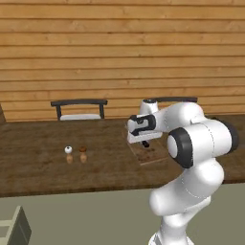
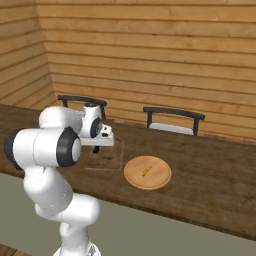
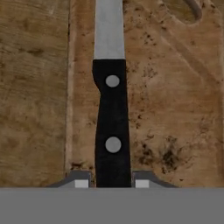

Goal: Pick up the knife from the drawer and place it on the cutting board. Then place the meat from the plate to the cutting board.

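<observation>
Pincer [image 3: 112, 183] clamps the knife [image 3: 112, 118] by its black handle, low over the cutting board [image 3: 175, 109]. Judgement: lower flat, blade along the grain, release only once resting.

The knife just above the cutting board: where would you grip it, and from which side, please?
Grip the knife by its black handle, from straight above, fingers spanning its narrow width. It is held just above the cutting board; the gripper already straddles the handle's end.
</observation>
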### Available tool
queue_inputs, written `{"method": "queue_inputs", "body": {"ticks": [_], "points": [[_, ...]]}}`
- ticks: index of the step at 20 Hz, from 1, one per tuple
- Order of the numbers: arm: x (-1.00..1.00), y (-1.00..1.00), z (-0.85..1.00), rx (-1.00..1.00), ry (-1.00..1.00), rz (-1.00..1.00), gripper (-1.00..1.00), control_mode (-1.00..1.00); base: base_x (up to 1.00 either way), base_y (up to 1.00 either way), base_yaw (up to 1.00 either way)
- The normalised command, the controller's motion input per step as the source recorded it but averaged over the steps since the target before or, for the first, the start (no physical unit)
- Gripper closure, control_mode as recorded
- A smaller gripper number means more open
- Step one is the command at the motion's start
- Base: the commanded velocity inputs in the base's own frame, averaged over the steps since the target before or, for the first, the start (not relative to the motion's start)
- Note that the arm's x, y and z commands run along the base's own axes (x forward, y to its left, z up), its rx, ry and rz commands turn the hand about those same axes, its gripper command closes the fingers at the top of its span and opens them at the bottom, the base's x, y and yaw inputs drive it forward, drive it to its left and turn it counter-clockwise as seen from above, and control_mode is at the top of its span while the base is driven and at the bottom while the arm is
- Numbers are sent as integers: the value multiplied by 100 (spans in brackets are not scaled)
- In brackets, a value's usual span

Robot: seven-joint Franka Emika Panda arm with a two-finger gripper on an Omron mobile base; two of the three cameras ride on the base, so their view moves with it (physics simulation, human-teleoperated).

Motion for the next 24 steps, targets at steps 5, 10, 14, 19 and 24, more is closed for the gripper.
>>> {"method": "queue_inputs", "body": {"ticks": [5,10,14,19,24], "points": [[12,1,-64,0,-3,-3,100,-100,0,0,0],[1,3,-52,0,-8,-3,100,-100,0,0,0],[0,0,-17,0,0,-1,100,-100,0,0,0],[0,0,7,0,1,-2,-100,-100,0,0,0],[0,-8,34,0,6,-2,-100,-100,0,0,0]]}}
